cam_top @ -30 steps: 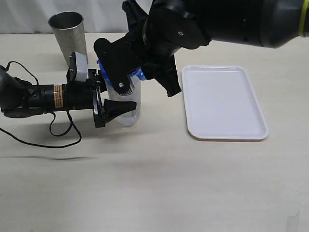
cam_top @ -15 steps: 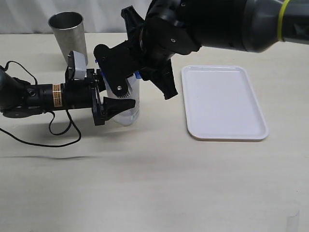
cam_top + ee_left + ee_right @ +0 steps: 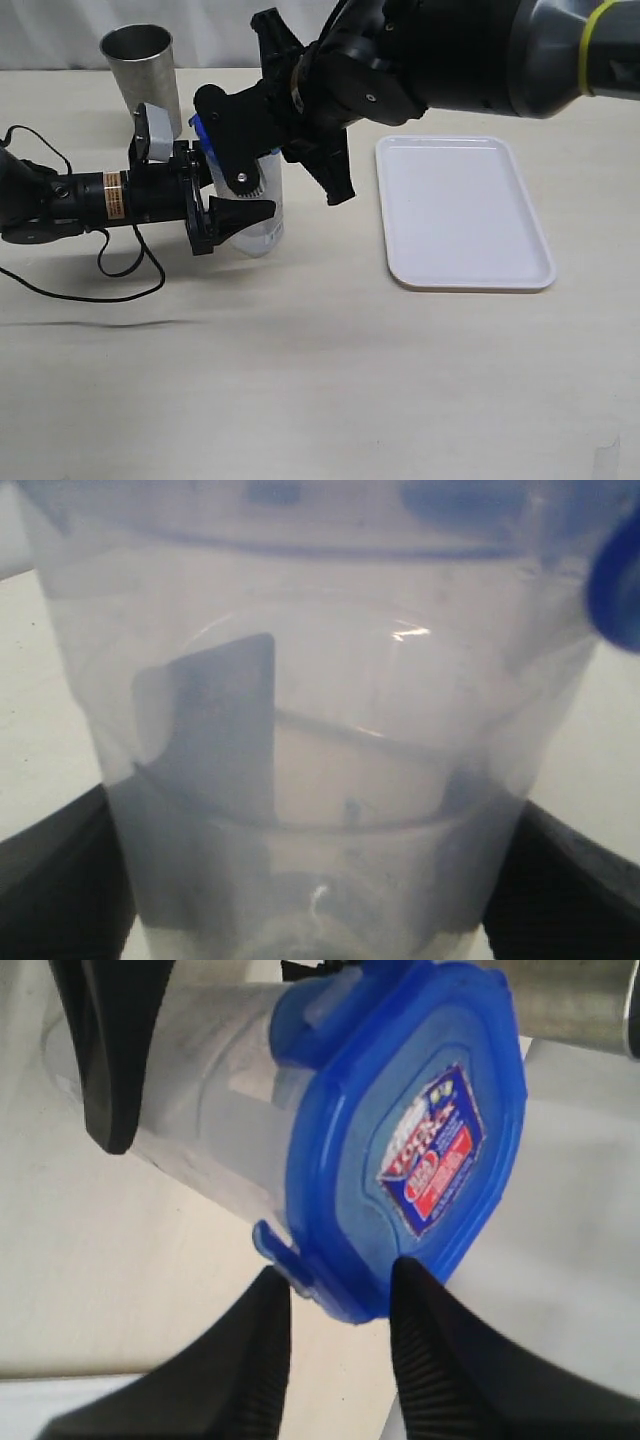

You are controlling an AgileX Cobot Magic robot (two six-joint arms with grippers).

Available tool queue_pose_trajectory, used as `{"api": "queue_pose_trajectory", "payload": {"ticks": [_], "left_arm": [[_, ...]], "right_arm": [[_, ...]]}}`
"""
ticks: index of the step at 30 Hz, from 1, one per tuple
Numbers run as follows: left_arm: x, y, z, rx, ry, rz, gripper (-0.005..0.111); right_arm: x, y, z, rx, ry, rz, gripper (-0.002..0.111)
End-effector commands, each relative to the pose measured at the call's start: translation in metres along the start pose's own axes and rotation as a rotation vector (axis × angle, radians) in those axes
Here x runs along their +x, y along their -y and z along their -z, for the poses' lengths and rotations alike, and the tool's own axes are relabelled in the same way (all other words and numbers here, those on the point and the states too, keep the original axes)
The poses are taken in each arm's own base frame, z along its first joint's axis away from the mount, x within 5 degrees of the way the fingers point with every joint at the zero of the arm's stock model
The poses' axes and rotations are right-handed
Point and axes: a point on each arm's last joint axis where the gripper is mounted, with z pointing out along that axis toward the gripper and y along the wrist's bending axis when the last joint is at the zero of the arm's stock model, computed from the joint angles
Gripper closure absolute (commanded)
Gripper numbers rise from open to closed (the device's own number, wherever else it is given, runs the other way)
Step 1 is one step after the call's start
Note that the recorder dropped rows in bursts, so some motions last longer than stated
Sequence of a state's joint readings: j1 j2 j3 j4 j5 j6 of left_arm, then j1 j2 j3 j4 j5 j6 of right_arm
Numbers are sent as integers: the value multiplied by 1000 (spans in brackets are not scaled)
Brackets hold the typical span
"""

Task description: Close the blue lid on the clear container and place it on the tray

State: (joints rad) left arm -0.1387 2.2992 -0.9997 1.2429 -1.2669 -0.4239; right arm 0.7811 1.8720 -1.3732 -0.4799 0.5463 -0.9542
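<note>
The clear container stands on the table, and my left gripper is shut on its lower body. In the left wrist view the container fills the picture, with a black finger on each side of it. The blue lid with its red-and-white sticker sits on the container's mouth; a blue edge shows in the exterior view. My right gripper hovers over the lid with its jaws apart, the tips straddling one lid edge beside a flap. The white tray lies to the right, holding nothing.
A tapered steel cup stands behind the left arm at the back left. A black cable loops on the table under the left arm. The bulky right arm reaches in from the upper right, above the tray's far side.
The right gripper has swung a little to the left over the container's top. The left gripper and the container have shifted slightly left. The tray has not moved.
</note>
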Motion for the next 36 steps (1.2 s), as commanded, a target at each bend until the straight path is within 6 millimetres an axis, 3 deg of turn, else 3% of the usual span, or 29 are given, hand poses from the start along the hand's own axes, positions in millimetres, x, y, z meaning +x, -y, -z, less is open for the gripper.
{"api": "queue_pose_trajectory", "payload": {"ticks": [1, 6, 9, 15, 22, 29, 36], "left_arm": [[8, 7, -3, 32, -63, -73, 107], [7, 4, -3, 8, -53, -69, 107], [7, 4, -3, 3, -51, -71, 107], [6, 2, -3, -10, -46, -89, 107], [6, 3, -3, -2, -48, -375, 107], [6, 1, -3, -16, -45, -437, 107], [6, 3, -3, 3, -48, -445, 107]], "right_arm": [[-14, -28, -17, -165, 64, -197, 89], [-15, -7, 12, -109, 155, -364, 67], [-10, 11, 32, -77, 195, -503, 60], [8, 40, 64, -139, 269, -717, 61], [34, 69, 93, -156, 372, -1025, 61], [63, 65, 81, -315, 251, -1104, 65], [59, 49, 33, -440, 181, -1034, 59]]}}
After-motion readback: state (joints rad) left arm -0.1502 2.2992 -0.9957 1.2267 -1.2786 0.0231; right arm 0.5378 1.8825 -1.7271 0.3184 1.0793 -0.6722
